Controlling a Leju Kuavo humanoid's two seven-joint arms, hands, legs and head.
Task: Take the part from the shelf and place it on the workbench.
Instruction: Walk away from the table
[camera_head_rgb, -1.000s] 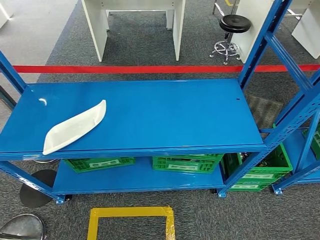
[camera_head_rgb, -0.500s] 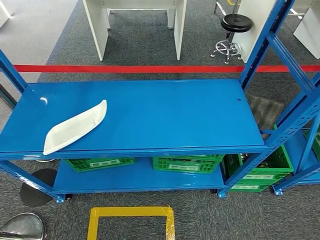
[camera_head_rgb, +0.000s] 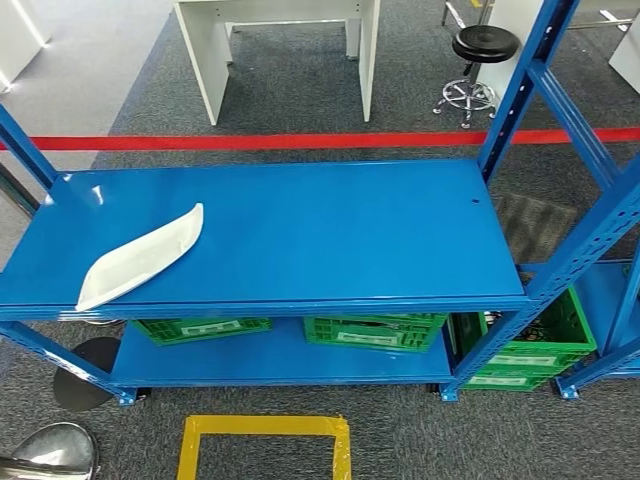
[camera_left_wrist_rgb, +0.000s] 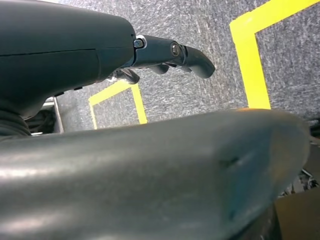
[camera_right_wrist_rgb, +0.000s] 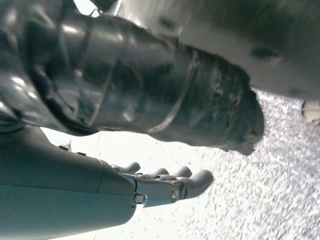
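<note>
Unreadable white labels (camera_head_rgb: 200, 327) on green crates (camera_head_rgb: 373, 328)

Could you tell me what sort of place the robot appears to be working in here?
Probably a workshop or factory test area. A blue steel shelf rack holds a white moulded part, green plastic crates sit on its lower level, and red tape and a yellow tape square mark zones on the grey carpet.
</note>
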